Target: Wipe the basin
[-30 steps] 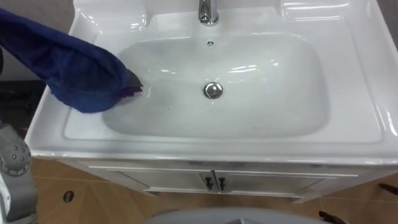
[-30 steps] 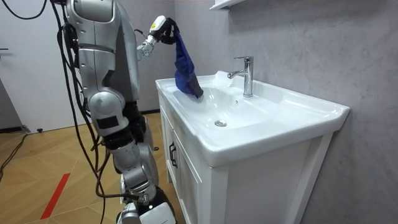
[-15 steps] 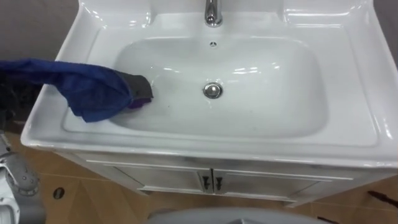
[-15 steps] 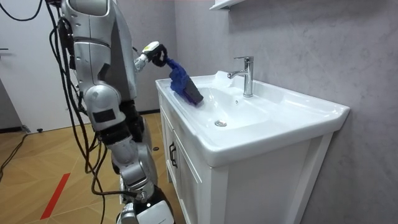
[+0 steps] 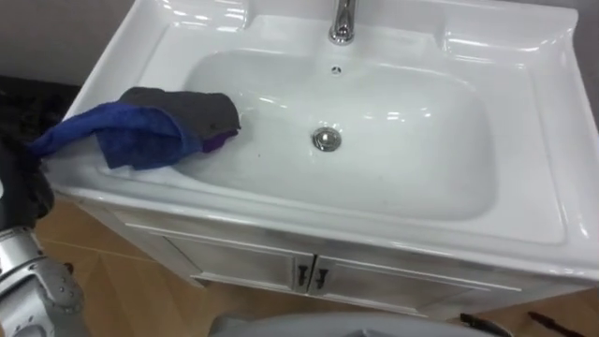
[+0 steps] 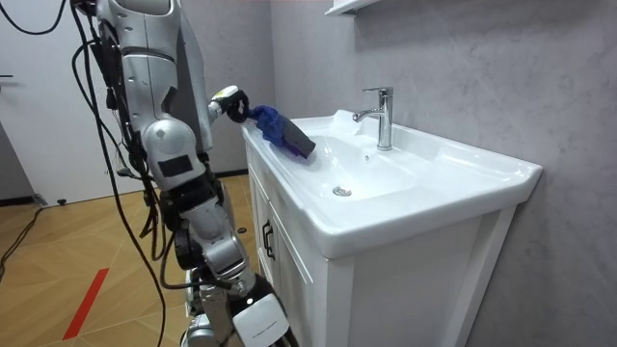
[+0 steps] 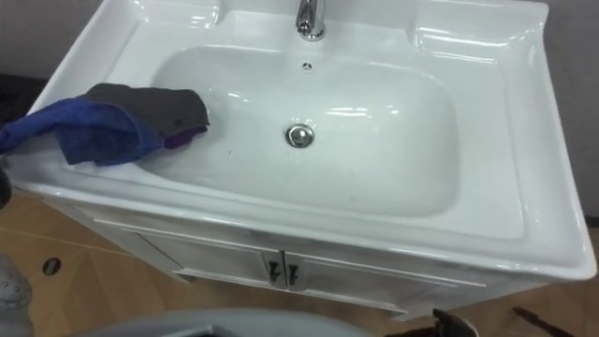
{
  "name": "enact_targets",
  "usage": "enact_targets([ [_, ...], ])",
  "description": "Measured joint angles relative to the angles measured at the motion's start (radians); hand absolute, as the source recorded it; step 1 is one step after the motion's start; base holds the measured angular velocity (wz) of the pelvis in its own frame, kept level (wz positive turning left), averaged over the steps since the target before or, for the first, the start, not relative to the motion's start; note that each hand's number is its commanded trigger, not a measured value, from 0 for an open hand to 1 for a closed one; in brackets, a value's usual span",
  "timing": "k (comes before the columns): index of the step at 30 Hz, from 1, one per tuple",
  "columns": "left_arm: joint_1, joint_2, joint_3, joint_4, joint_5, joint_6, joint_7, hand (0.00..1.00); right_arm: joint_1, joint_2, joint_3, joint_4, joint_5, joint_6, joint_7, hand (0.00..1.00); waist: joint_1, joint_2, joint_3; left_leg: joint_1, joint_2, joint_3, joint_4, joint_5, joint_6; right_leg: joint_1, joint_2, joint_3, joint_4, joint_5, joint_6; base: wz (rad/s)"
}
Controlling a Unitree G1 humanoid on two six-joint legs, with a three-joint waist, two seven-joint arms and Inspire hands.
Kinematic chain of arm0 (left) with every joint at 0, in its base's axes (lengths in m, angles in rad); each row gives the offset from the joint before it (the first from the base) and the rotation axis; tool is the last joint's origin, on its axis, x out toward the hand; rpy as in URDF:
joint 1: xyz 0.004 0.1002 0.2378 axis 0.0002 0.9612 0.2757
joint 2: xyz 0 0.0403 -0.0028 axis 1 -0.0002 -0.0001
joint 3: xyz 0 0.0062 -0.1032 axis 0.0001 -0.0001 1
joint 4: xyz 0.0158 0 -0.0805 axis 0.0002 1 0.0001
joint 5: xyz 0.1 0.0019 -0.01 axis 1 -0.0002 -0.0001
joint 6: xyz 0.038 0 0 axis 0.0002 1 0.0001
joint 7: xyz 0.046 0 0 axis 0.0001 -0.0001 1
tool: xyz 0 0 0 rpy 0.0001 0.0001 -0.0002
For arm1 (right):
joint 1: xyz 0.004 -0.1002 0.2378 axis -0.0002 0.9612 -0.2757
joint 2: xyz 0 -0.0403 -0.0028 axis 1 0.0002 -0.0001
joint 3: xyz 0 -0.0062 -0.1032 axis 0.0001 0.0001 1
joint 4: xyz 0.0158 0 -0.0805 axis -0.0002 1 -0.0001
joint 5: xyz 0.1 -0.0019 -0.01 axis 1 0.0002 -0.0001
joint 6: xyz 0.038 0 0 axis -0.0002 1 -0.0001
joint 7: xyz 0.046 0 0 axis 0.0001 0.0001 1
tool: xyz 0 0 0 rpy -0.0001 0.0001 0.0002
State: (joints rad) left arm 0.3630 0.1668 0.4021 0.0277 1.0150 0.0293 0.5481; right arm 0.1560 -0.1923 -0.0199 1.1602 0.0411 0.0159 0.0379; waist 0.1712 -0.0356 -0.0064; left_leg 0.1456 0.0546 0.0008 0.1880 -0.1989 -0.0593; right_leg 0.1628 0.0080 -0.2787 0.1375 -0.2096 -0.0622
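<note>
The basin (image 5: 538,178) bowl lies open from the drain (image 5: 326,139) out to 3 and 6 o'clock. At 9 o'clock the cloth (image 5: 150,129) drapes over the rim into the bowl. The tap (image 5: 343,21) stands at 12 o'clock, on the back ledge.

Chrome faucet (image 6: 383,118) stands upright, spout reaching forward. Below, a white cabinet (image 6: 289,289), two dark door handles (image 5: 310,276) side by side. Wood floor (image 6: 48,251) with a red strip (image 6: 87,302); shelf (image 6: 343,7) high on the grey wall.
</note>
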Motion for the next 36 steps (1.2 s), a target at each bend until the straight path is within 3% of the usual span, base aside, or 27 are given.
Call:
enact_targets([
  [1, 0.000, 0.000, 0.000, 0.000, 0.000, 0.002, 0.000, 0.00, -0.001, 0.000, 0.000, -0.001, 0.000, 0.000, 0.000, 0.00, 0.000, 0.001, 0.0000, 0.000, 0.000, -0.002, 0.001, 0.000, 0.000, 0.000, 0.000, 0.000, 0.000, 0.000, 0.000, 0.00],
  [14, -0.004, 0.000, -0.013, 0.011, -0.001, 0.012, -0.001, 0.00, 0.003, 0.000, 0.000, -0.001, 0.031, -0.005, 0.000, 0.00, -0.006, 0.007, 0.0016, -0.020, 0.000, -0.005, 0.011, 0.000, 0.000, -0.004, -0.001, -0.011, -0.005, 0.000, -0.001, 0.02],
  [25, -0.046, 0.000, -0.011, 0.011, -0.002, 0.003, 0.012, 0.00, 0.005, 0.006, 0.001, -0.003, 0.073, -0.006, 0.009, 0.00, -0.004, 0.001, 0.0019, -0.028, -0.001, -0.007, 0.012, 0.000, 0.000, -0.008, -0.002, -0.018, -0.005, 0.000, -0.001, 0.01],
  [36, -0.072, 0.000, -0.004, -0.038, -0.007, -0.042, 0.059, 0.00, 0.026, 0.005, 0.000, -0.006, 0.073, -0.018, 0.007, 0.00, 0.002, 0.006, 0.0002, -0.034, -0.001, -0.008, 0.018, -0.003, 0.001, -0.020, -0.003, -0.016, 0.000, 0.000, -0.001, 0.00],
])
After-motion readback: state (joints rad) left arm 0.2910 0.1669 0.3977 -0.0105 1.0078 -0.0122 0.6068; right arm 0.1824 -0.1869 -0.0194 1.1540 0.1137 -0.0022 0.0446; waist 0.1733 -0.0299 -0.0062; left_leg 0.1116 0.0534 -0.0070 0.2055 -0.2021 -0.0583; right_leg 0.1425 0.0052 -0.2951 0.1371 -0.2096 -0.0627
